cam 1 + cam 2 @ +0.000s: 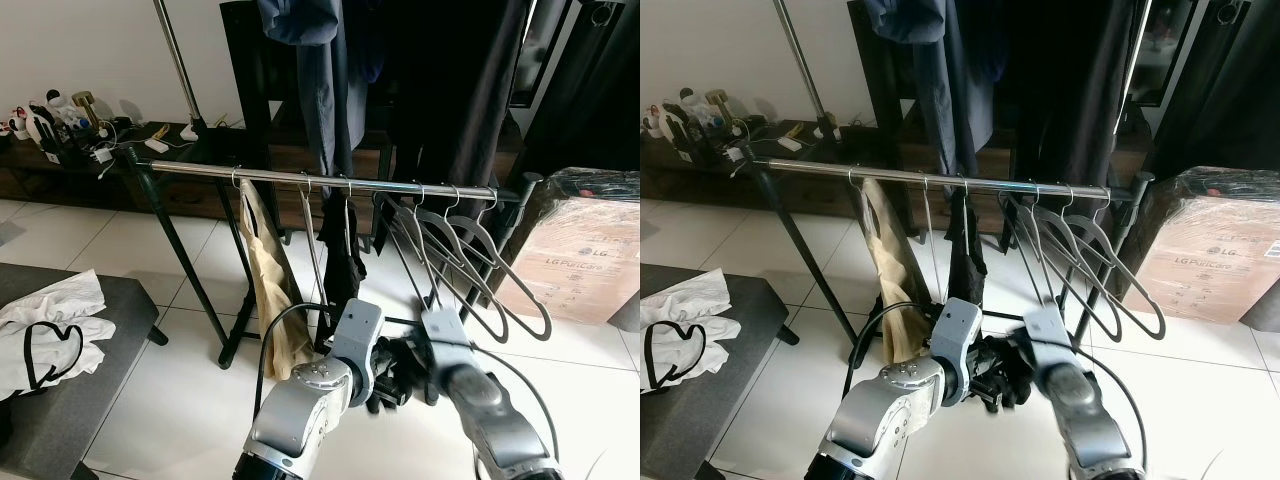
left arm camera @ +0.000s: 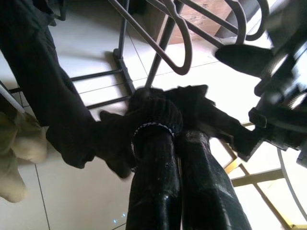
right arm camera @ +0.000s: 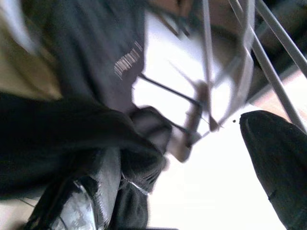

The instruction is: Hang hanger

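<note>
Left gripper [image 2: 165, 124] pinched on a dark cloth [image 2: 153, 112], right gripper [image 1: 425, 350] just beside it, fingers' spread unclear, both low under the rail [image 1: 330, 183], empty hangers [image 1: 470, 260] above right; the dark garment already hangs from a hanger on the rail.

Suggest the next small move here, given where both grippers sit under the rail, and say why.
Probably lift both grippers toward the rail. The left gripper, fingers closed on a dark garment, meets the right gripper low, well below the rail, where empty hangers already hang. No hanger hook is visible in either gripper, so this is tentative.
</note>
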Tool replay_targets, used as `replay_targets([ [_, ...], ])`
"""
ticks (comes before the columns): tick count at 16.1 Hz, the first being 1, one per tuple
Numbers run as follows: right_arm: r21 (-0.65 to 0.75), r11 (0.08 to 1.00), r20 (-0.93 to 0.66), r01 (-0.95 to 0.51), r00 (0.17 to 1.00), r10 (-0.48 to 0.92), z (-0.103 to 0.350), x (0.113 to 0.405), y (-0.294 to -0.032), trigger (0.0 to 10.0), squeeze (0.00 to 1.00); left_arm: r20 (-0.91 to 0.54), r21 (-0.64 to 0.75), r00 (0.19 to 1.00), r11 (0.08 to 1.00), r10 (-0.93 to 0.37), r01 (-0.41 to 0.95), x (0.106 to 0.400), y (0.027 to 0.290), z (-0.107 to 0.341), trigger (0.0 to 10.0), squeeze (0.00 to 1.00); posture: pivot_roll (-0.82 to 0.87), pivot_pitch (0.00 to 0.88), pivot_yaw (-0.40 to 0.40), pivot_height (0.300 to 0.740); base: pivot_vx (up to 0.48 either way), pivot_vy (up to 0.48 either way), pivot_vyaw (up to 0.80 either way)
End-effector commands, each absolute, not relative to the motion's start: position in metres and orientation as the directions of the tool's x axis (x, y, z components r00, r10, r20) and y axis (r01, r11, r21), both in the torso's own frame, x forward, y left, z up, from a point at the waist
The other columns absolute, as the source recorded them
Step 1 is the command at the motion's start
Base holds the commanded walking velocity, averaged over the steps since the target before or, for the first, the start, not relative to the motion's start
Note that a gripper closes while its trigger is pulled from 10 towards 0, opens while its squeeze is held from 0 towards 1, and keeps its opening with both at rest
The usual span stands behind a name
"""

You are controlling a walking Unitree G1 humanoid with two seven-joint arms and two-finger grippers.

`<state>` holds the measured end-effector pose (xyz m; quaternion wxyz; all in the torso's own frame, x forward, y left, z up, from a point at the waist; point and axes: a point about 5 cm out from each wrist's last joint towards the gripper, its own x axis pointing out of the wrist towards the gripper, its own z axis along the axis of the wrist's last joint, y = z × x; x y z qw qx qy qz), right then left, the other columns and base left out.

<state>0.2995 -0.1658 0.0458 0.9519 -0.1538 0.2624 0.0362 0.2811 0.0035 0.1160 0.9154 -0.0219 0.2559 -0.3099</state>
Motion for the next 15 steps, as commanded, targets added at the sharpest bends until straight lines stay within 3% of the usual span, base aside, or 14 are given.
replay_targets([
  [1, -0.310, 0.942, -0.511, -0.126, 0.858, -0.053, 0.045, 0.299, -0.172, 10.0, 0.00, -0.460, -0.194, 0.679, 0.811, -0.572, 0.551, 0.282, 0.003, 0.115, 10.0, 0.00, -0.03, 0.077, 0.002, 0.740, 0.000, 0.000, 0.00],
  [3, -0.282, 0.959, -0.402, 0.010, 0.907, -0.128, 0.057, 0.304, -0.181, 10.0, 0.00, -0.459, -0.194, 0.679, 0.810, -0.573, 0.553, 0.282, 0.003, 0.115, 10.0, 0.00, -0.03, 0.075, 0.004, 0.740, 0.000, 0.000, 0.00],
  [5, -0.242, 0.969, -0.287, 0.054, 0.950, -0.125, 0.072, 0.311, -0.178, 10.0, 0.00, -0.465, -0.196, 0.671, 0.806, -0.577, 0.558, 0.281, 0.002, 0.115, 10.0, 0.00, -0.04, 0.074, 0.005, 0.740, 0.000, 0.000, 0.00],
  [8, -0.108, 0.991, -0.308, -0.074, 0.951, 0.037, 0.068, 0.310, -0.155, 10.0, 0.00, -0.488, -0.196, 0.645, 0.794, -0.588, 0.575, 0.278, 0.001, 0.111, 10.0, 0.00, -0.03, 0.076, 0.003, 0.740, 0.000, 0.000, 0.00],
  [10, -0.183, 0.941, -0.445, -0.284, 0.878, 0.178, 0.047, 0.297, -0.144, 10.0, 0.00, -0.483, -0.193, 0.656, 0.801, -0.580, 0.566, 0.279, 0.002, 0.112, 10.0, 0.00, -0.03, 0.079, 0.003, 0.740, 0.000, 0.000, 0.00],
  [11, -0.264, 0.902, -0.507, -0.343, 0.844, 0.173, 0.038, 0.291, -0.151, 10.0, 0.00, -0.479, -0.188, 0.663, 0.805, -0.575, 0.562, 0.280, 0.004, 0.113, 10.0, 0.00, -0.03, 0.081, 0.003, 0.740, 0.000, 0.000, 0.00],
  [15, -0.321, 0.847, -0.483, -0.423, 0.843, 0.238, 0.048, 0.295, -0.158, 10.0, 0.00, -0.481, -0.181, 0.665, 0.807, -0.571, 0.562, 0.281, 0.004, 0.113, 10.0, 0.00, -0.03, 0.081, 0.003, 0.740, 0.000, 0.000, 0.00],
])
